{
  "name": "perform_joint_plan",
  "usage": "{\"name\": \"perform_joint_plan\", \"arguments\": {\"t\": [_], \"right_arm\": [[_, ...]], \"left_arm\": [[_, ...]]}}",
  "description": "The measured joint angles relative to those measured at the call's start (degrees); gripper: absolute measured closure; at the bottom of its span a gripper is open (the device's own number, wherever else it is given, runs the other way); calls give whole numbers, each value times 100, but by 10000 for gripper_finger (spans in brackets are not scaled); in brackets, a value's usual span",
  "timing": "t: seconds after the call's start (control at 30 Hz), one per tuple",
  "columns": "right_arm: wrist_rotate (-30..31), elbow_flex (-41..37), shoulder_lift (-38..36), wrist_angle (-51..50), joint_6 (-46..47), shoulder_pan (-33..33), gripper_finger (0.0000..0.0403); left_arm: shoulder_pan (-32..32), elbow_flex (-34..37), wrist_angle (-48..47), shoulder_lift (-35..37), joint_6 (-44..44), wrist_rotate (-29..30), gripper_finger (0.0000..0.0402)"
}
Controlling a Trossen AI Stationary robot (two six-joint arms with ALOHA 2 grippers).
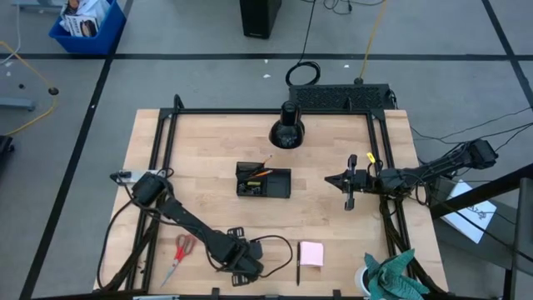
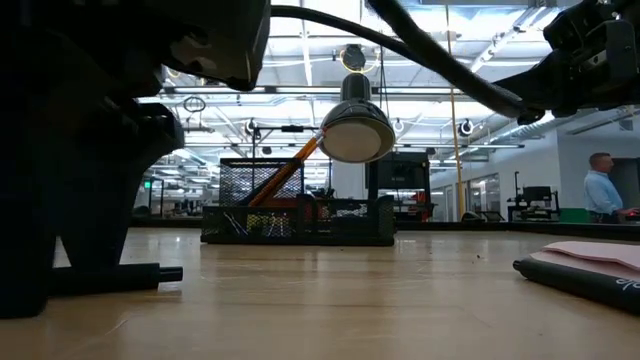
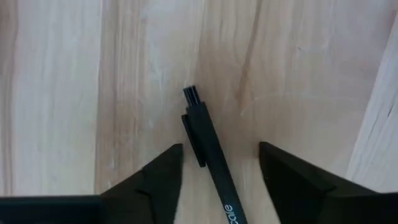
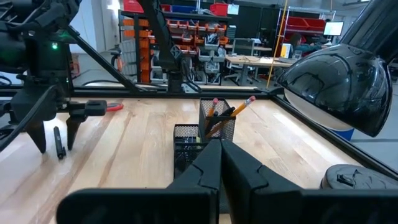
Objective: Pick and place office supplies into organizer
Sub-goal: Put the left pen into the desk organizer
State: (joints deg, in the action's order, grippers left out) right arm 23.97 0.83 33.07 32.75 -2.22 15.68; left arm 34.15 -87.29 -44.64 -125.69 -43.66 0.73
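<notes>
A thin black pen (image 3: 208,146) lies flat on the wood near the table's front edge. My left gripper (image 3: 221,147) points straight down over it, open, with one finger on each side of the pen and a gap to both. From across the table, the right wrist view shows this gripper (image 4: 56,138) with the pen (image 4: 60,144) between its fingers. The black organizer (image 1: 263,181) stands mid-table with orange pencils (image 4: 239,107) leaning in its taller end. My right gripper (image 1: 331,179) hovers shut to the organizer's right, pointing level at it.
Red-handled scissors (image 1: 183,250) lie to the left of my left gripper. A pink sticky-note pad (image 1: 311,253) and a second black pen (image 1: 298,271) lie to its right. A round black cone-shaped object (image 1: 287,129) stands behind the organizer. A teal potted plant sits at the front right corner.
</notes>
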Motion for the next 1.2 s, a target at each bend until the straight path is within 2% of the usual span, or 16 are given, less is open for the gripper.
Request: {"name": "perform_joint_plan", "arguments": {"t": [0.27, 0.37, 0.43, 0.5, 0.6, 0.73, 0.83, 1.07, 1.13, 1.2], "right_arm": [[-2, -1, 1, 0, 2, 0, 399], [-2, -1, 1, 0, -4, 0, 399], [-2, 0, 1, 0, -4, 0, 399], [-2, 0, 1, 0, 0, 0, 399], [-2, -1, 1, 0, 0, -1, 399], [-2, 1, 1, 0, 0, 0, 399], [-2, 0, -1, 0, 2, 0, 399], [-2, 0, -1, 0, 2, 0, 399], [-2, 1, 1, -1, 2, -1, 399], [-2, -1, -1, 0, -3, -2, 399]], "left_arm": [[-96, 11, 205, -2, 314, -351, 338], [-89, 11, 232, 10, 605, -317, 383], [-87, 26, 276, 56, 761, -261, 386], [-97, 51, 339, 135, 939, -151, 373], [-74, 71, 367, 330, 1228, 270, 355], [-126, 116, 183, 718, 1560, 1464, 360], [-154, 81, -6, 1313, 1724, 2499, 375], [-339, 614, 100, 2992, 2658, 3955, 380], [-456, 1035, 274, 3600, 2779, 4193, 382], [-654, 1576, 730, 4184, 2984, 4145, 387]]}}
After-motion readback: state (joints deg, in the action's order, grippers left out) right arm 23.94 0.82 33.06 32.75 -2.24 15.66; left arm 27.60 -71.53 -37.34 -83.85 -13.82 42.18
